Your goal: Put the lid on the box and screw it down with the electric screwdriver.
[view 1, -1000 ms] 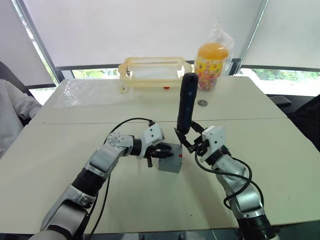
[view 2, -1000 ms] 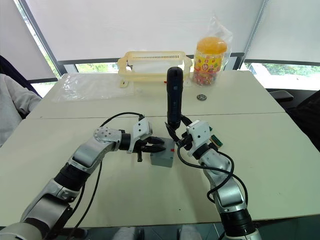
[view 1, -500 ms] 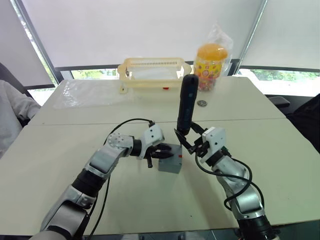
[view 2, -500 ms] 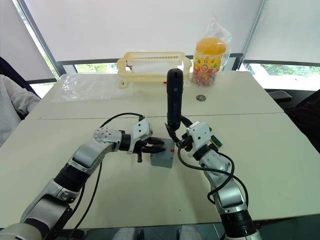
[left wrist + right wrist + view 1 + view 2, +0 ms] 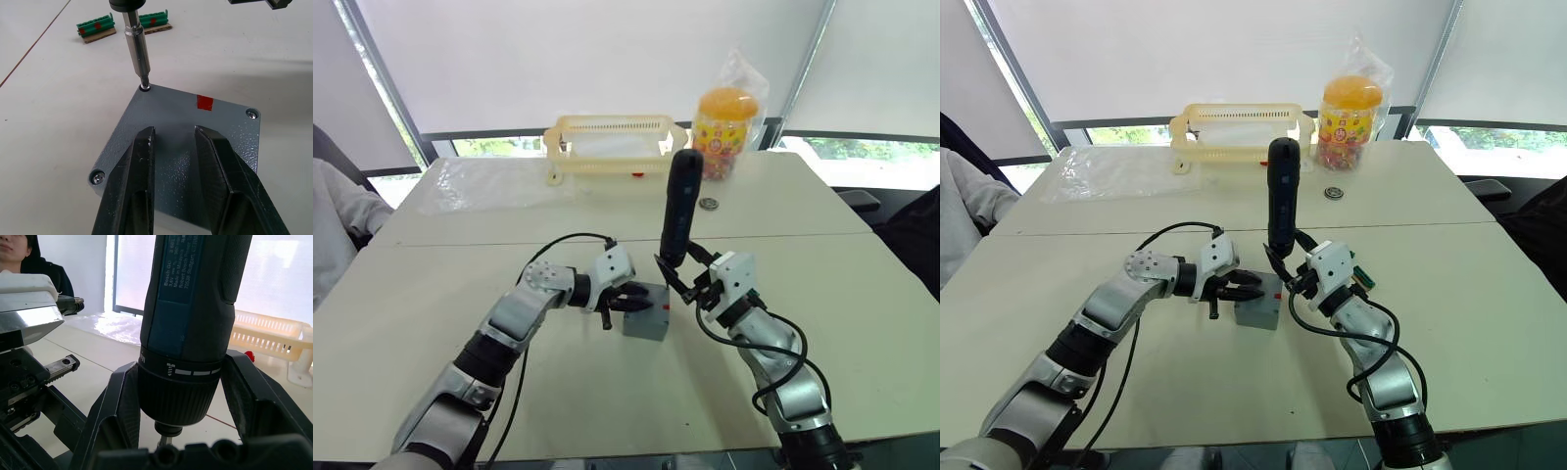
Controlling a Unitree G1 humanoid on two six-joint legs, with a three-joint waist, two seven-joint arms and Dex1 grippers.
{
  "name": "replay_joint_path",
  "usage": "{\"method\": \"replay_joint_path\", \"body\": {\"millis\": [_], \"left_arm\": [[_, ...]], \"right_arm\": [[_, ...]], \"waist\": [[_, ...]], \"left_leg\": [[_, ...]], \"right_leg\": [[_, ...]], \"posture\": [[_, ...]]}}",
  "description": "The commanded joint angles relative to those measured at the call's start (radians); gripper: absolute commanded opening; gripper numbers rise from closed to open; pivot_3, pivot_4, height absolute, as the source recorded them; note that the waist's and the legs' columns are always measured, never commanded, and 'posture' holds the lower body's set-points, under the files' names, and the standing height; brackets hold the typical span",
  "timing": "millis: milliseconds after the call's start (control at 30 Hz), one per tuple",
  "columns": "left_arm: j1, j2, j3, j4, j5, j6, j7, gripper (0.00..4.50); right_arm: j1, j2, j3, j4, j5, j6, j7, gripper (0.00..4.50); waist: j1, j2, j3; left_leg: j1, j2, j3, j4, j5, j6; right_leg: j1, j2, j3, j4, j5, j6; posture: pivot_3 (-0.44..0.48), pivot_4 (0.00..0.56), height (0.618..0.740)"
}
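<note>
Left wrist view puts us right over the box (image 5: 146, 205), and the lid (image 5: 190, 147) is already sitting flush on it, red mark (image 5: 205, 102) up, with screw heads visible in two corners. The left hand (image 5: 173, 142) rests its two black fingers (image 5: 139, 166) on the lid top, slightly parted and gripping nothing. The metal bit (image 5: 138, 54) of the electric screwdriver (image 5: 680, 206) stands nearly upright with its tip in a corner screw hole. Behind it lie two green bit strips (image 5: 95, 28) on the surface (image 5: 244, 58); the left eye view hides those.

Up in the eye views, the right hand (image 5: 1288, 262) is clamped around the screwdriver's lower barrel, and the right wrist view confirms fingers pressing on both sides. Box and lid sit mid-surface between the two hands. Far back stand a cream basket (image 5: 612, 142), contents unclear, and an orange-lidded jar (image 5: 726, 122) of colourful sweets in a clear bag, with a small metal ring (image 5: 709, 203) near it.
</note>
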Motion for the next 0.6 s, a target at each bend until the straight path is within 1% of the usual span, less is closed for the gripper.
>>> {"method": "replay_joint_path", "body": {"millis": [33, 300, 600], "left_arm": [[0.017, 0.007, -0.021, 0.004, 0.027, 0.018, 0.001, 1.25], [0.024, 0.01, -0.02, -0.002, 0.029, 0.021, 0.005, 1.25], [0.028, 0.011, -0.02, -0.006, 0.029, 0.023, 0.006, 1.25]], "right_arm": [[0.053, -0.018, 0.067, 0.122, -0.032, 0.059, 0.045, 1.99], [0.032, 0.003, 0.092, 0.118, -0.031, 0.069, 0.053, 1.99], [0.041, -0.012, 0.091, 0.146, -0.047, 0.059, 0.052, 1.99]], "waist": [[0.0, 0.0, 0.0], [-0.001, -0.001, -0.001], [-0.001, -0.002, -0.002]], "left_leg": [[0.0, 0.0, 0.0, 0.0, 0.0, 0.0], [0.0, 0.0, -0.002, -0.003, 0.0, 0.0], [0.0, 0.0, -0.002, -0.01, 0.0, 0.0]], "right_leg": [[0.0, 0.0, 0.0, 0.0, 0.0, 0.0], [0.0, 0.0, -0.001, -0.003, 0.0, -0.001], [0.0, 0.0, -0.002, -0.01, 0.0, -0.001]], "posture": [[0.0, 0.15, 0.74], [0.0, 0.15, 0.74], [0.0, 0.15, 0.74]]}}
